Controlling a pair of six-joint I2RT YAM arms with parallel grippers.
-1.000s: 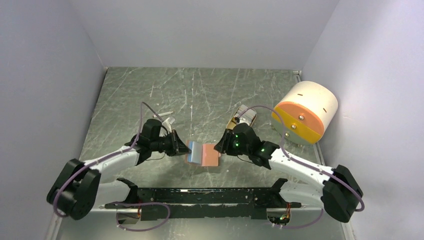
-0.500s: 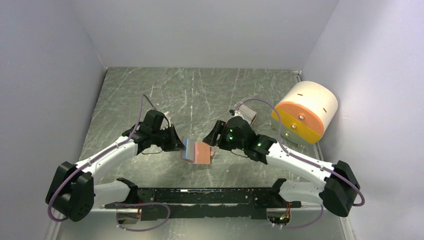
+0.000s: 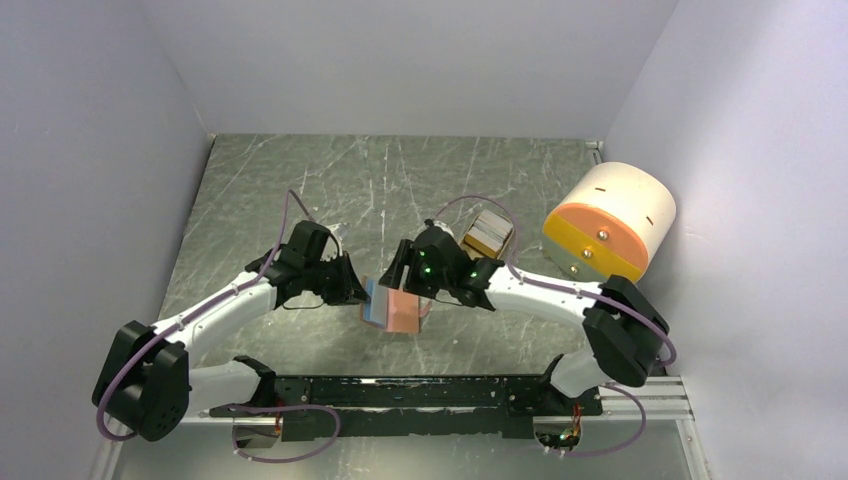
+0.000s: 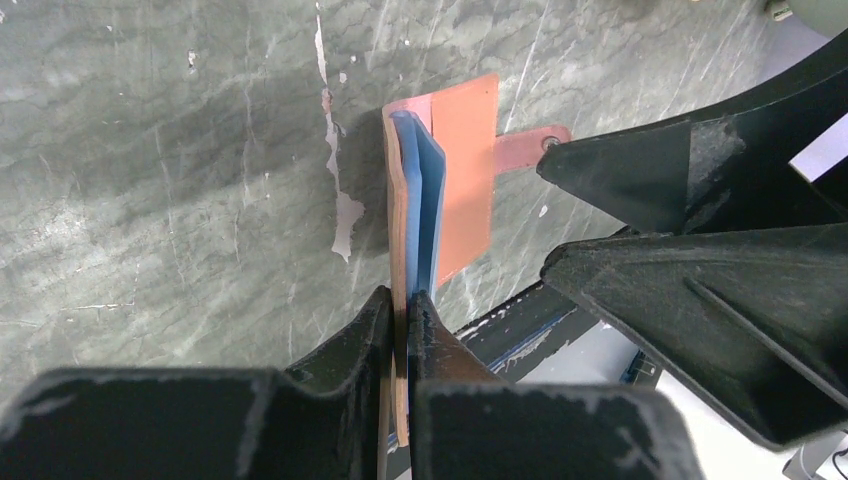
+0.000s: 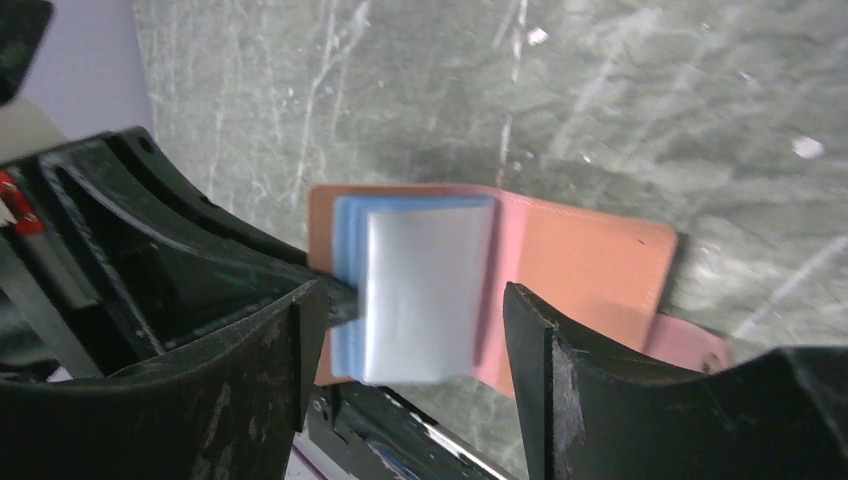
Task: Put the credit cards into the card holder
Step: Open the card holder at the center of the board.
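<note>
Two grippers, one card holder between them.

Item one: left gripper, pinched tight on the near edge of the holder's left leaf together with its light blue sleeve pages. It holds the holder open, and that side appears raised off the table.

Item two: right gripper, spread wide and carrying nothing, straddling the left leaf where a silvery layer lies over the blue one. You cannot tell whether that layer is a card or a sleeve page, or whether it is seated in a pocket or only resting on top, because its lower edge is blurred.

Step in hand, as judged: opening the sleeve pages in the left leaf.
- Hold your left pinch steady so the leaf does not fold shut.
- Bring the right fingers onto the silvery layer's free edge.
- Grip it and draw it open to the right.
- Mind the two grippers: they sit just beside each other, so you have little room to turn.

Other entries:
- Tan tray, behind the right arm, contents too small to read.
- Cream-and-orange cylinder, at the right wall, well apart.
- Snap tab, on the holder's right leaf, away from the sleeve pages.

Only the closeness of the two grippers looks likely to get in your way.
</note>
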